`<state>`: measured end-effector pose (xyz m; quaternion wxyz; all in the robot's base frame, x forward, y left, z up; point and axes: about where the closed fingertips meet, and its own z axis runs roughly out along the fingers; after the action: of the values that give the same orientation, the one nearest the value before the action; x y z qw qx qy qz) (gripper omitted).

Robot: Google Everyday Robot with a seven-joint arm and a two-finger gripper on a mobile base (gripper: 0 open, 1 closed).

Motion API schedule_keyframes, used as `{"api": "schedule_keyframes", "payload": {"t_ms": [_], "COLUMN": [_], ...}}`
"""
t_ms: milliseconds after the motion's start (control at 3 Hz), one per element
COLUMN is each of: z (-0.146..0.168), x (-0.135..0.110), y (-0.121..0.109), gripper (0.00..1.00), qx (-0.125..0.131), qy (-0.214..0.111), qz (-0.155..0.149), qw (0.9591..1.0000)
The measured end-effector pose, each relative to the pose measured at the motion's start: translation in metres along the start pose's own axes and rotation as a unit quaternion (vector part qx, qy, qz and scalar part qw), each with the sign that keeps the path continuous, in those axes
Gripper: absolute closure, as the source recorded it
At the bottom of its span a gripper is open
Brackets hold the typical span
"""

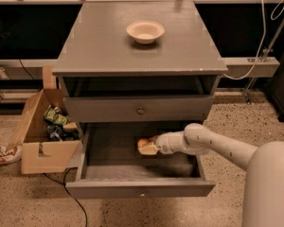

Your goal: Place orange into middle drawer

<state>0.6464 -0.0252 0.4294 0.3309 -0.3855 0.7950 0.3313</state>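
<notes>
The middle drawer is pulled open at the bottom of the grey cabinet, its small pale knob at the centre of the front. The orange is inside the drawer, near the middle and low over its floor. My gripper reaches in from the right and is letting go of the orange, its pale fingers around the fruit. My white arm runs over the drawer's right side wall.
A shallow white bowl sits on the cabinet top. The shut upper drawer front is just above the arm. An open cardboard box of packets stands on the floor to the left. A cable lies on the floor.
</notes>
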Motion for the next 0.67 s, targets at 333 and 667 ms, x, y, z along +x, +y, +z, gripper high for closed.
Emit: {"api": "schedule_keyframes", "payload": {"t_ms": [333, 667], "z": [0.0102, 0.0102], "x": [0.0151, 0.0249], "y": [-0.0128, -0.0182], "gripper": [0.57, 0.36], "qx": [0.009, 0.016], "qy": [0.011, 0.019], "qz": [0.008, 0.013], "qw": [0.9999, 0.9996]}}
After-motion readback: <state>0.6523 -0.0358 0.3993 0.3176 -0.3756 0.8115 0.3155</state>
